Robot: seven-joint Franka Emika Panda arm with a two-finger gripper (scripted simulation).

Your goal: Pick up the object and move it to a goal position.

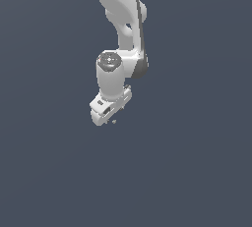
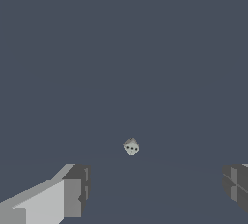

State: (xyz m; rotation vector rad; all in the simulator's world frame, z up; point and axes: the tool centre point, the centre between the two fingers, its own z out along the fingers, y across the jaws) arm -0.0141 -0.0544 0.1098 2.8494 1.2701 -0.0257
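Background: a uniform slate blue-grey surface (image 1: 197,172) fills both views from 12 o'clock round to 12 o'clock. No seams or edges are discernible. Lighting is even and diffuse, slightly darker towards 6 o'clock in the wrist view.

Arm (image 1: 120,10): glossy white rounded casings, dark grey seams at joints. Wrist flange: dark grey circular cap on top. Gripper (image 1: 109,121): boxy white body. Fingers (image 2: 72,196): blocky, grey, flat-faced in wrist view.
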